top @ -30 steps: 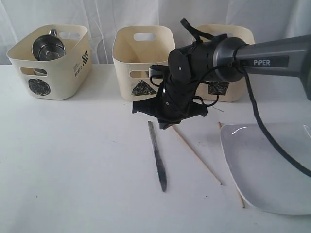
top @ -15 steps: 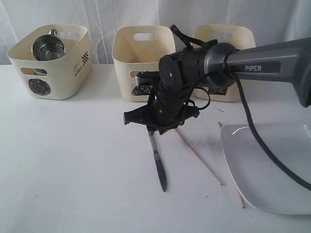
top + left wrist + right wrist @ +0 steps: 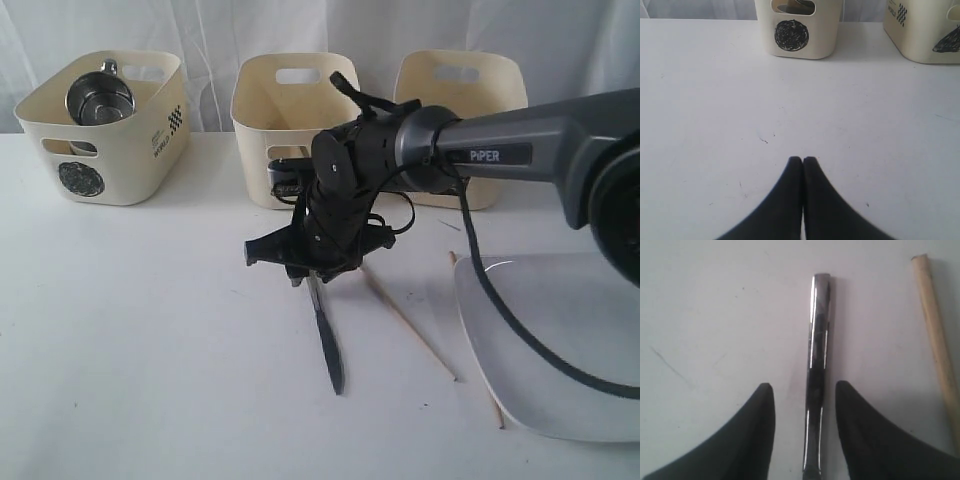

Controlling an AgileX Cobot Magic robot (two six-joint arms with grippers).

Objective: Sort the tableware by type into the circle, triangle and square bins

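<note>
Right fingers (image 3: 760,430): spread, one on each side of the knife (image 3: 819,325), gripping nothing; the right gripper (image 3: 305,272) hangs low over its far end.
Left gripper (image 3: 803,160): tips pressed together, empty, over bare desk.
Plate (image 3: 560,350): near right corner, cut off by the frame.
Knife: mid-desk, running from near to far.
Chopstick (image 3: 405,322): just beside the knife, not touching.
Circle bin (image 3: 110,130): far left corner, holding a mug (image 3: 98,100).
Risk: thin flat steel may slip or pivot as the pads close.
Hidden: the arm covers the marks on the other two bins along the far edge.
</note>
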